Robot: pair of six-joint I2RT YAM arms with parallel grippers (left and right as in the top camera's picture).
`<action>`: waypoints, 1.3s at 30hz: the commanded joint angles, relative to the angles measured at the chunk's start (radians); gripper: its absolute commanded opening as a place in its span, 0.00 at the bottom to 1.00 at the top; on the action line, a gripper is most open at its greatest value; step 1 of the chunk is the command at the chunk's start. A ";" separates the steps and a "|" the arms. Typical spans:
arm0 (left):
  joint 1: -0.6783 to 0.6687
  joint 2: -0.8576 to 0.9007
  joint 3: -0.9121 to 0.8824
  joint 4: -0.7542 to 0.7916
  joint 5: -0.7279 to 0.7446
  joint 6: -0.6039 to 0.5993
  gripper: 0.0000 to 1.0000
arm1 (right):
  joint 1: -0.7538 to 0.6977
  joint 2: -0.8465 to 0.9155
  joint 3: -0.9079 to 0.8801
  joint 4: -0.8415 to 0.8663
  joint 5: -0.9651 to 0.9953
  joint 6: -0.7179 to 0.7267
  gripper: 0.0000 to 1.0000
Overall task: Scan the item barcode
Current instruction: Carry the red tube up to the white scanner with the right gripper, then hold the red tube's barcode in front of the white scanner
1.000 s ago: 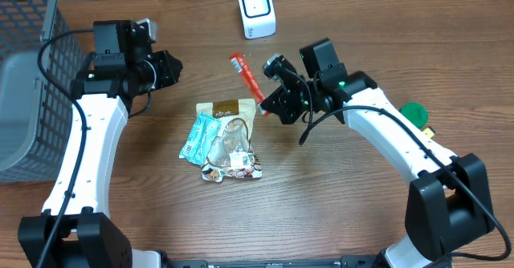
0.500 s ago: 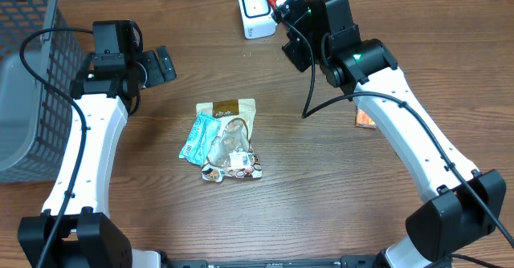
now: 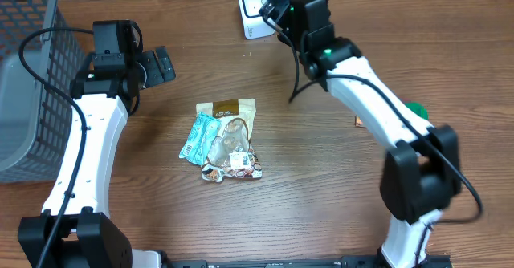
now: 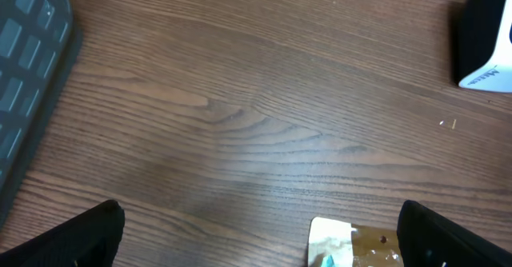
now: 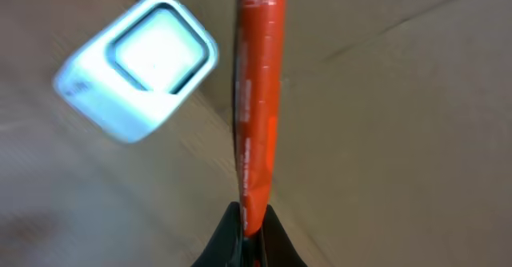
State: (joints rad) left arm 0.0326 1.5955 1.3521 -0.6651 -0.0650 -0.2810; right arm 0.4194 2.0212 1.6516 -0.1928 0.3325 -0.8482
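The red stick packet point(image 5: 258, 99) is being held near the white scanner point(image 5: 140, 63), at the far edge of the tabletop point(image 3: 321, 180). A grey basket point(image 3: 24, 75) is sitting at the left. A heap of snack bags point(image 3: 225, 140) is lying in the middle. The left pincer point(image 3: 159, 65) is being held spread wide, with nothing in it. The right pincer point(image 5: 250, 219) is being pressed together on one end of the packet. The packet looks light, thin and a bit bendy, so it is best pinched at an end. White writing is being shown on it, too blurred to be read.
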 commanded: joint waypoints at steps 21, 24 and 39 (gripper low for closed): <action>0.000 0.003 0.000 0.003 -0.016 0.005 1.00 | 0.000 0.375 0.018 0.539 0.166 -0.431 0.03; 0.000 0.003 0.000 0.003 -0.016 0.005 1.00 | 0.000 0.378 0.018 0.570 0.174 -0.444 0.03; 0.000 0.003 0.000 0.003 -0.016 0.005 1.00 | -0.003 0.463 0.018 0.595 0.192 -0.522 0.03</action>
State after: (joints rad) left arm 0.0326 1.5955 1.3521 -0.6643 -0.0654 -0.2810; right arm 0.4194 2.4512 1.6516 0.3893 0.5045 -1.3449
